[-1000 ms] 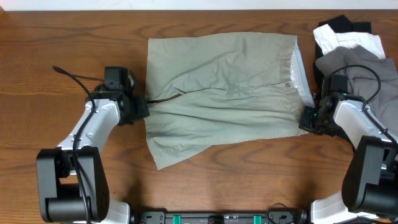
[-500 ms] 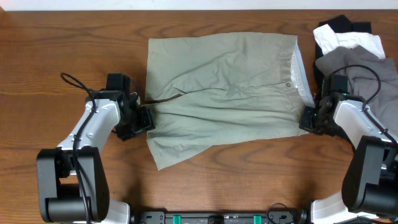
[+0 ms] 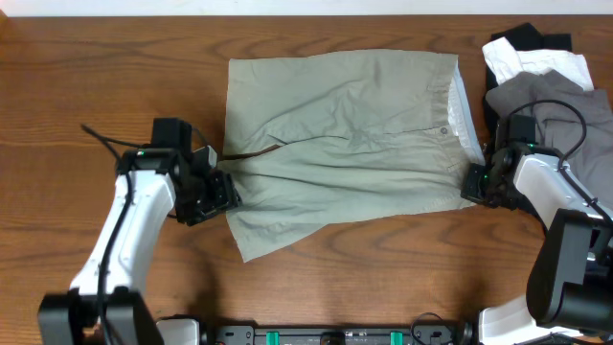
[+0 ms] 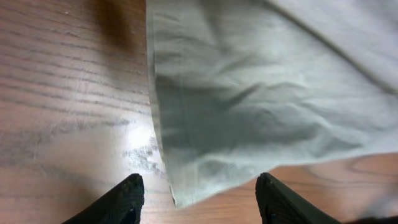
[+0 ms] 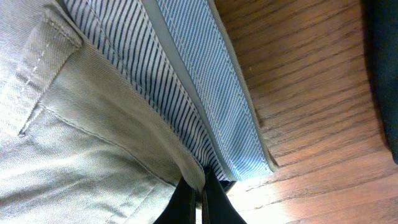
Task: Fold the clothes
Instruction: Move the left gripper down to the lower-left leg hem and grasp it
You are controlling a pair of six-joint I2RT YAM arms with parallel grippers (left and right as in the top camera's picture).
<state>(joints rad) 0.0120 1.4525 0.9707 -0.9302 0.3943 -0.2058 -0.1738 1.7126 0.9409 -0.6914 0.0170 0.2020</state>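
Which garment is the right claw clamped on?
The khaki-green shorts, spread flat mid-table: the right claw pinches their striped waistband edge. The grey garment, white garment and black garment lie heaped aside, ungripped.

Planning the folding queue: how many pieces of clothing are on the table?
4: khaki shorts spread out in the middle; a grey garment, a white garment and a black garment piled at far right. The pile may hide more.
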